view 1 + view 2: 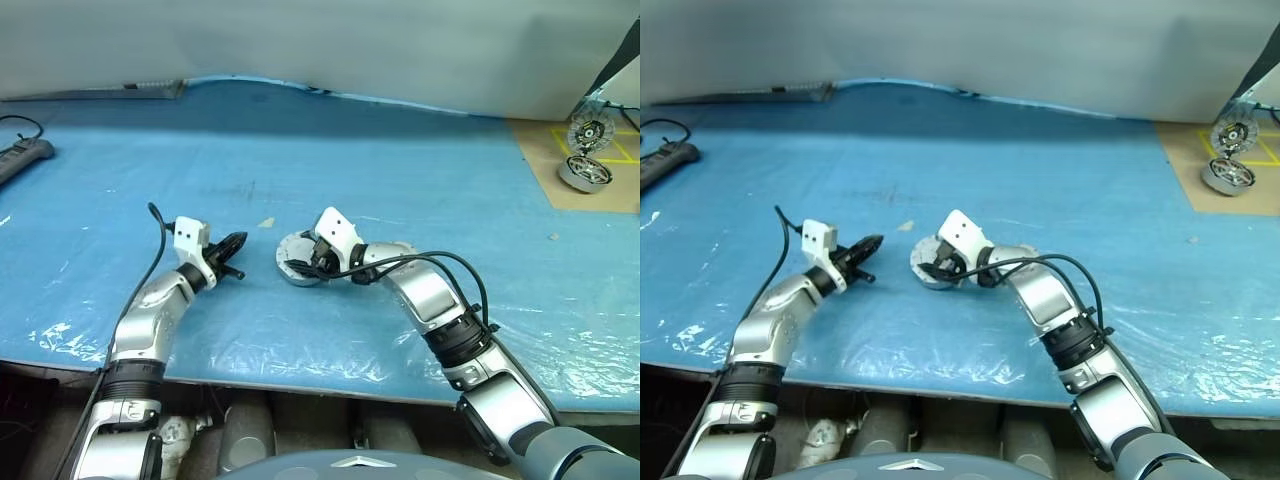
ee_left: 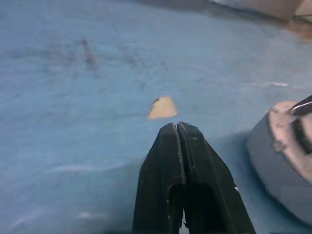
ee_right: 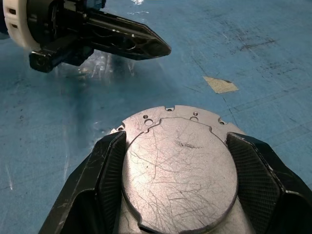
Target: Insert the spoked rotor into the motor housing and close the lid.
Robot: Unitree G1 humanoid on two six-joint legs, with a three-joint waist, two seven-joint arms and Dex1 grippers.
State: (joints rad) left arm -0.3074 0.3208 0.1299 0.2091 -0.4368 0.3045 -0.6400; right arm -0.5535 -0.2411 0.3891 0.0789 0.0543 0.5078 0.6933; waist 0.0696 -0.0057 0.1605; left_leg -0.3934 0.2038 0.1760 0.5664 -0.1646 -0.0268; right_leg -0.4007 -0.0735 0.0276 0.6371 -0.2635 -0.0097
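Right end effector clamps lid; left end effector closed, apparently empty

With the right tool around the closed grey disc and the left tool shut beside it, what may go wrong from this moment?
1. The right tool grips the lid only at its edges; the round metal may slip or turn between the fingers.
2. The lid may not sit fully on the motor housing; the seam is hard to judge.
3. The shut left tool points past the housing from close by; a small move may push it across the blue sheet.
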